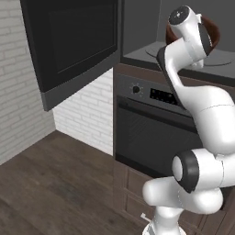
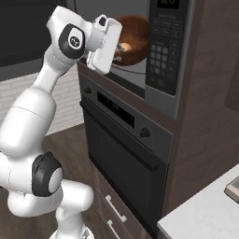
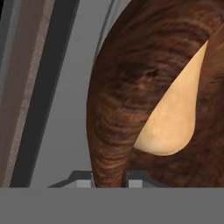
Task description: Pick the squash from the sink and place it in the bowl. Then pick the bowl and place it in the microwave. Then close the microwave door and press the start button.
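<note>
The hand (image 3: 109, 178) is clamped on the near rim of one bowl (image 3: 131, 87) inside the microwave (image 2: 163, 56); one squash (image 3: 173, 122) lies in it.

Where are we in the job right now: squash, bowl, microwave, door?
Done: the squash lies in the bowl, and the bowl is inside the microwave. In hand: the gripper is shut on the bowl's rim, one finger on each side of it. Left: let go, back out, shut the microwave door, which stands wide open, and press start.
</note>
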Controlling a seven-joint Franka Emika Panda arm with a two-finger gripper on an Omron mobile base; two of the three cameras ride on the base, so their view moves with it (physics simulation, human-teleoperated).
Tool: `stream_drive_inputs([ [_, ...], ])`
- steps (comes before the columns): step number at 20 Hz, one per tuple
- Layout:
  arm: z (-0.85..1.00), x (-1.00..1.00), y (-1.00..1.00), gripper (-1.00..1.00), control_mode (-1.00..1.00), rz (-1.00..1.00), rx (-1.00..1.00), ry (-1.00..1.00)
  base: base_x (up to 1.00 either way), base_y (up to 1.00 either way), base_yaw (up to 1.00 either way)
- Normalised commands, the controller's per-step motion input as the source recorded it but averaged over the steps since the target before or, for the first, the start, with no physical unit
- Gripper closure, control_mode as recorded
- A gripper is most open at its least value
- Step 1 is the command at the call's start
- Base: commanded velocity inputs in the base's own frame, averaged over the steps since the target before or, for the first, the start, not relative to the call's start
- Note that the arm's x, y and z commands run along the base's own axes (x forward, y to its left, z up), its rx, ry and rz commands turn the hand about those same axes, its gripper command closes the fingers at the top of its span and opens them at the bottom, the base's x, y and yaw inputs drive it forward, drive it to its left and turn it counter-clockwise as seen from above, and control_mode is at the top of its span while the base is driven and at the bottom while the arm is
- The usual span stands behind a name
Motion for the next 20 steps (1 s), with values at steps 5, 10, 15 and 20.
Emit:
stream_drive_inputs([
  [5,-0.09,0.43,-0.02,1.0,-1.0,0.0,0.0,0.0,0.0,0.0,0.0],
  [10,-0.18,0.35,-0.01,1.0,-1.0,0.0,0.0,0.0,0.0,0.0,0.0],
  [15,-0.21,0.34,-0.03,1.0,-1.0,0.0,0.0,0.0,0.0,0.0,0.0],
  [20,-0.41,0.27,-0.08,1.0,-1.0,0.0,0.0,0.04,0.0,0.0,0.0],
])
